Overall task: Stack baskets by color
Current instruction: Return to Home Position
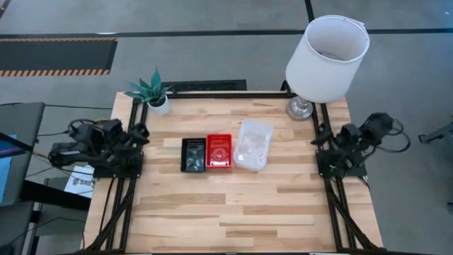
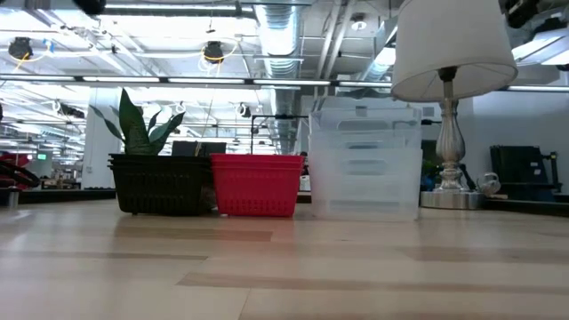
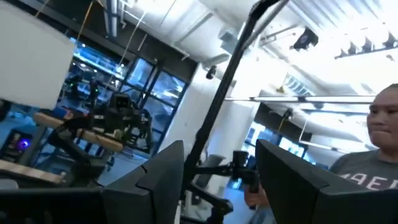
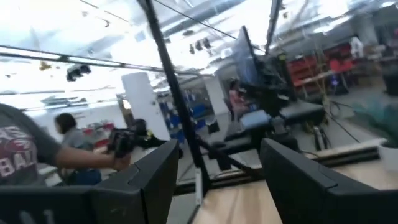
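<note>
Three groups of baskets stand side by side in a row at the middle of the table, resting on their bottoms: black (image 1: pixel 193 154) on the left, red (image 1: pixel 219 151) in the middle, clear (image 1: pixel 253 144) on the right. The low view shows the black (image 2: pixel 160 185), the red (image 2: pixel 258 185) and the taller clear stack (image 2: pixel 364 160). My left arm (image 1: pixel 106 145) is folded back at the table's left edge, my right arm (image 1: pixel 350 149) at its right edge. My left gripper (image 3: pixel 221 155) and my right gripper (image 4: pixel 219 149) are open, tilted up toward the room, with nothing between their fingers.
A white lamp (image 1: pixel 325 57) stands at the far right corner and a small potted plant (image 1: pixel 152 91) at the far left corner. Bare wood lies in front of the baskets. People show in the room beyond the table: one (image 3: pixel 379 143) and another (image 4: pixel 25 155).
</note>
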